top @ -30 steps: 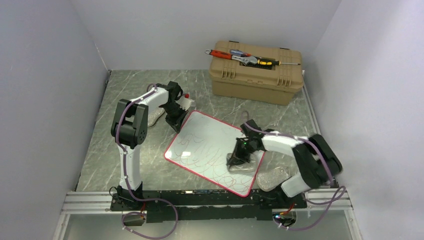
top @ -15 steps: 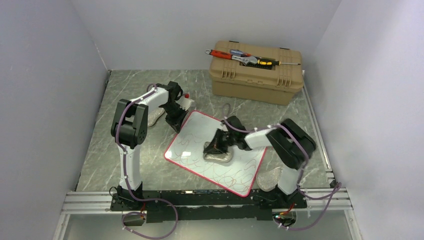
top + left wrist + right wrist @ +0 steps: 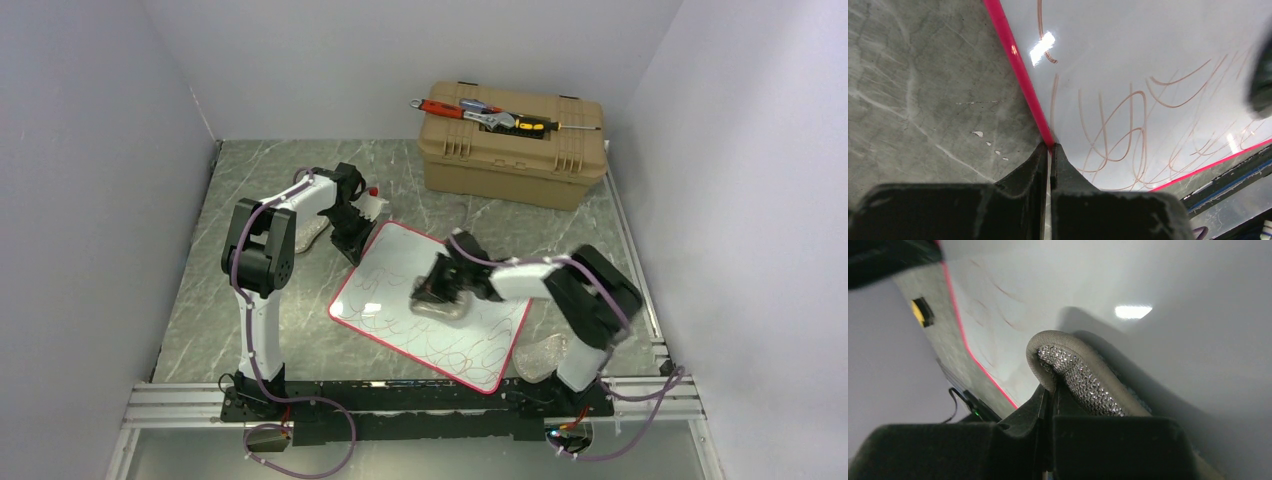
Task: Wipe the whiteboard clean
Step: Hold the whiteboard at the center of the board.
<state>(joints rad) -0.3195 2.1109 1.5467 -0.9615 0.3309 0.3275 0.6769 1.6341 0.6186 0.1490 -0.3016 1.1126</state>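
Observation:
The whiteboard (image 3: 395,262), glossy white with a thin red rim, lies tilted on the marble table. Thin red scribbles cover its left and near parts (image 3: 1128,130). My left gripper (image 3: 352,245) is shut on the red rim (image 3: 1018,70) at the board's far left edge, its fingertips (image 3: 1050,148) pinching it. My right gripper (image 3: 437,290) is shut on a grey mesh-faced pad (image 3: 437,307) that rests flat on the middle of the board. In the right wrist view the pad's folded edge (image 3: 1078,375) sits between the jaws (image 3: 1050,390).
A tan toolbox (image 3: 515,145) stands at the back right with a wrench and screwdrivers (image 3: 480,112) on its lid. A second grey pad (image 3: 545,355) lies off the board's near right corner, another (image 3: 312,232) behind the left arm. Grey walls close in both sides.
My right gripper has dragged the pad from the board's right near edge leftward to its middle. The left gripper has stayed on the rim.

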